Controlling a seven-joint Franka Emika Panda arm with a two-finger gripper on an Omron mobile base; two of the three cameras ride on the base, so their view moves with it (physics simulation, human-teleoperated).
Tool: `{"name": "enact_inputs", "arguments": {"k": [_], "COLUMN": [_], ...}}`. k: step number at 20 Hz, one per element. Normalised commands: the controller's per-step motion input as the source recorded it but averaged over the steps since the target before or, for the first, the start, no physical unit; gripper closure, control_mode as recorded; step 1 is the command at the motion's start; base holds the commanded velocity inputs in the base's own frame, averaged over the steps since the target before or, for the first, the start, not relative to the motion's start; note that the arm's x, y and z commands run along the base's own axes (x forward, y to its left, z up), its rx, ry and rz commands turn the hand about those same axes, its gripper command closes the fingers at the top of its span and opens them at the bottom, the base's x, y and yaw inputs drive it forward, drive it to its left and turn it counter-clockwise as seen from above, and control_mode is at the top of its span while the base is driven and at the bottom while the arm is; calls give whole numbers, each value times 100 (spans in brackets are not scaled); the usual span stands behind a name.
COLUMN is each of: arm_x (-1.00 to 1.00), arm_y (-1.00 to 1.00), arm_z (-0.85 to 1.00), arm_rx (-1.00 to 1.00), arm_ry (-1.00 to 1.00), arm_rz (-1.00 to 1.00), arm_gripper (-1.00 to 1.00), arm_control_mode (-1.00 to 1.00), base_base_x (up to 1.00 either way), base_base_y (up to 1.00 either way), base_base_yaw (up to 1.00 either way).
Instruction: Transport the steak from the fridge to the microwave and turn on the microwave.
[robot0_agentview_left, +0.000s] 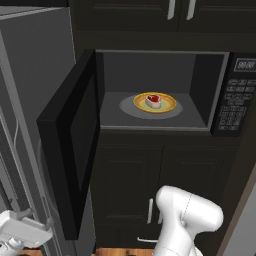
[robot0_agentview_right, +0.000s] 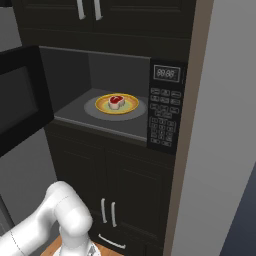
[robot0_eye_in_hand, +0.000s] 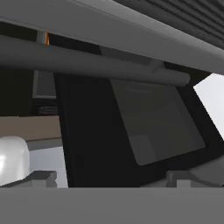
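The steak (robot0_agentview_left: 154, 100), red with a pale rim, sits on a glossy yellow plate (robot0_agentview_left: 167, 106) centred on the grey turntable (robot0_agentview_left: 127, 107) inside the microwave (robot0_agentview_left: 234, 95), door (robot0_agentview_left: 70, 145) swung wide. The gripper (robot0_eye_in_hand: 111, 177), well apart from it, is spread and empty, apparently near the door's long handle (robot0_eye_in_hand: 87, 63).

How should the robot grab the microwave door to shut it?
Probably by the long silver handle running along the free edge of the open microwave door. The bar stands clear of the door, so the open gripper can come at it from the front and close across it.
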Motion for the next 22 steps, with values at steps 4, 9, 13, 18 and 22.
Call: {"name": "enact_inputs", "arguments": {"k": [4,9,13,18,22], "arm_x": [0,-8,-8,-18,-34], "arm_y": [-50,-65,-66,-68,-72], "arm_z": [4,22,22,27,27], "arm_rx": [19,27,28,30,31], "arm_ry": [0,0,0,-2,-5], "arm_rz": [0,0,0,0,0], "arm_gripper": [-100,-100,-100,-100,-100], "arm_control_mode": [-100,-100,-100,-100,-100], "base_base_x": [0,0,0,0,0], "base_base_y": [0,0,0,0,0], "base_base_yaw": [0,0,0,0,0]}}
